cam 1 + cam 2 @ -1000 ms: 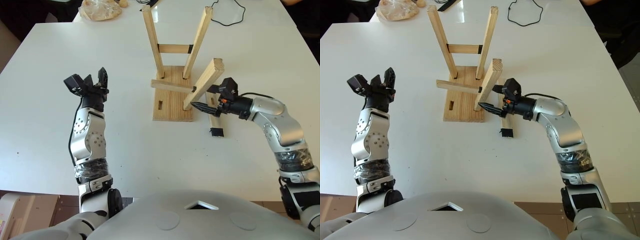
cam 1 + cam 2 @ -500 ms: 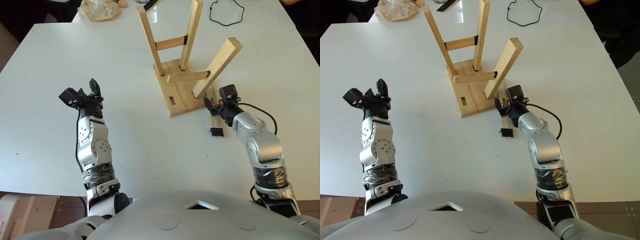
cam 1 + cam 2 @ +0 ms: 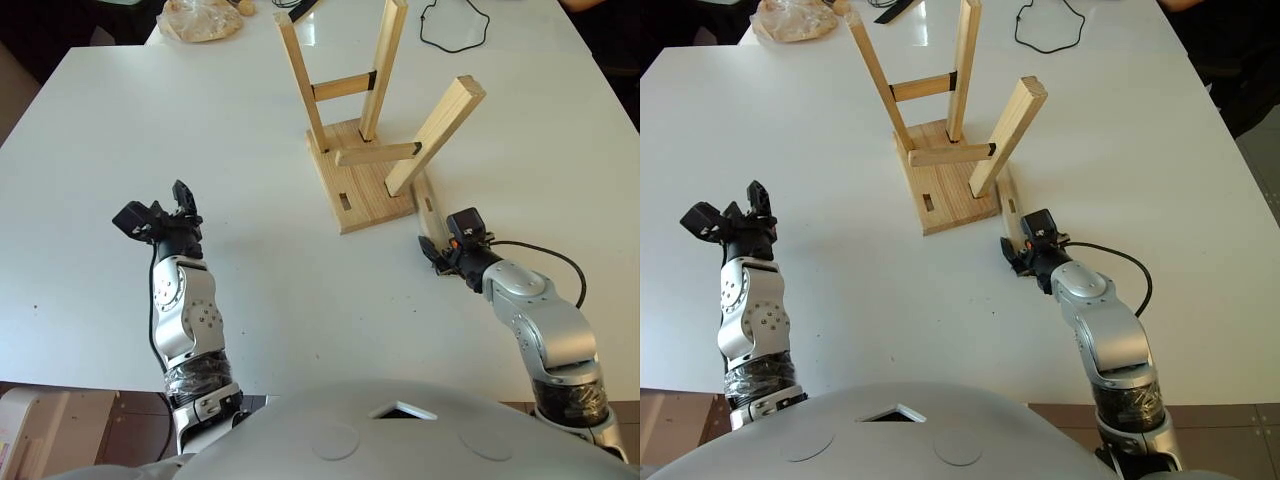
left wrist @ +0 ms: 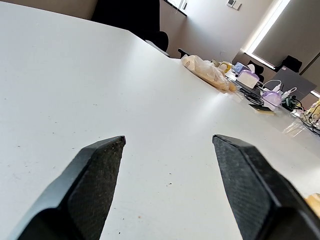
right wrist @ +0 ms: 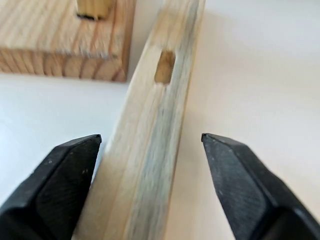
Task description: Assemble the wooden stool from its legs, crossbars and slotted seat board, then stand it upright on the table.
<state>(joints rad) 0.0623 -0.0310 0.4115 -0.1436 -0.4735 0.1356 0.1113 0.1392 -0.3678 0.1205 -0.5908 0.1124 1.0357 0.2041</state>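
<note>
The stool stands upside down: its slotted seat board [image 3: 362, 185] lies flat on the table. Two legs [image 3: 300, 75] rise from it, joined by a crossbar [image 3: 340, 88]. A third leg [image 3: 435, 135] leans off the board's right side, with a second crossbar [image 3: 375, 154] sticking out from it, its other end free. A loose leg [image 5: 150, 100] with a slot lies on the table beside the board. My right gripper [image 5: 150, 140] is open, one finger on each side of that leg's near end. My left gripper [image 3: 165, 215] is open and empty, held above the table at the left.
A crumpled plastic bag [image 3: 200, 18] and a black cable [image 3: 455, 25] lie at the table's far edge. The white table [image 3: 120, 110] is bare to the left of the stool and in front of it.
The stool turned on the table a second ago and has since held still. My right gripper drew back from the leaning leg to the loose leg's near end. The left arm pulled back toward me.
</note>
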